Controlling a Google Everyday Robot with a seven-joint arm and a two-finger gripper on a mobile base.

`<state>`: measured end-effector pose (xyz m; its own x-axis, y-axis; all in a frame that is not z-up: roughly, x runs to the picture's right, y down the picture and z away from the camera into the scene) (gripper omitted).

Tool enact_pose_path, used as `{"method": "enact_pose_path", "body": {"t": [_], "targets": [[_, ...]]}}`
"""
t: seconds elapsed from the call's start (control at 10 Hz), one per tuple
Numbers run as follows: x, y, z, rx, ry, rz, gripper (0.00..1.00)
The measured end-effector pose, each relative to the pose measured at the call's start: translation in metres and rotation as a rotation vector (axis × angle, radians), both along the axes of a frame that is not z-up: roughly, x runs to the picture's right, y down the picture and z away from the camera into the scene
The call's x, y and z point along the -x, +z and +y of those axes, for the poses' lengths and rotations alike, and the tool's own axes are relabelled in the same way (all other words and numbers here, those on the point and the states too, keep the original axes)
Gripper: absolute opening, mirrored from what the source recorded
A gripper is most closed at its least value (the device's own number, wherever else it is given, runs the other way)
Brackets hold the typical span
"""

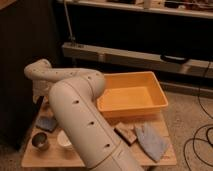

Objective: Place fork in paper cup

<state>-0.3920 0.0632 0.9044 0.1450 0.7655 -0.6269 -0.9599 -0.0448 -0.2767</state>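
We are not finding the fork in this view; the arm point(85, 125) is covering much of the left half of the surface point(55, 159). The paper cup point(63, 141) is standing upright near the front left, its right side hidden by the arm. A small steel cup point(40, 141) is sitting just beside it to the left, and a blue sponge point(47, 123) is lying behind that. The gripper point(39, 96) is hanging at the rear left edge of the surface; we cannot tell its state. An orange tub point(131, 111) is occupying the rear right, with a brown block point(126, 132) and a blue cloth point(150, 141) lying in front of it.
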Motion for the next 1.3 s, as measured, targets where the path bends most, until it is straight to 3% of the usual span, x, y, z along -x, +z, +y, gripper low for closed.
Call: {"method": "enact_pose_path", "body": {"t": [0.4, 0.8, 1.1, 1.3], "targets": [[-0.007, 0.011, 0.008, 0.028, 0.056, 0.017, 0.65], [-0.005, 0.017, 0.021, 0.049, 0.052, 0.03, 0.65], [-0.008, 0.02, 0.023, 0.068, 0.051, 0.043, 0.43], [-0.006, 0.02, 0.023, 0.078, 0.054, 0.047, 0.2]]}}
